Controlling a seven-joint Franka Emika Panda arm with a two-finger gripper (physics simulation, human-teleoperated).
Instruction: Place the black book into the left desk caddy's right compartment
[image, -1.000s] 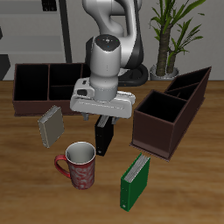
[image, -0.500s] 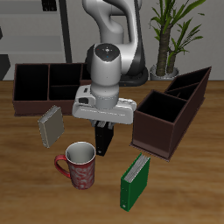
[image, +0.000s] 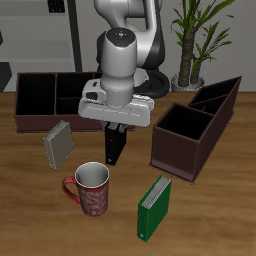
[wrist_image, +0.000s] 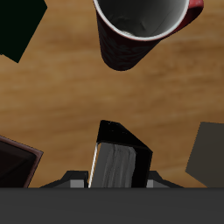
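My two-finger gripper (image: 116, 128) pinches the slim black hardcover book (image: 115, 146) by its upper end; it hangs upright, long axis vertical, beside the dark brown wedge-ended desk caddy (image: 183, 143). My wrist view shows its pale page edge (wrist_image: 93, 166) and the red mug (wrist_image: 140, 26) past it.

The exterior view looks down from the front at the whole worktop (image: 30, 215). The wrist view looks straight down, close; both share the mug (image: 90, 188).
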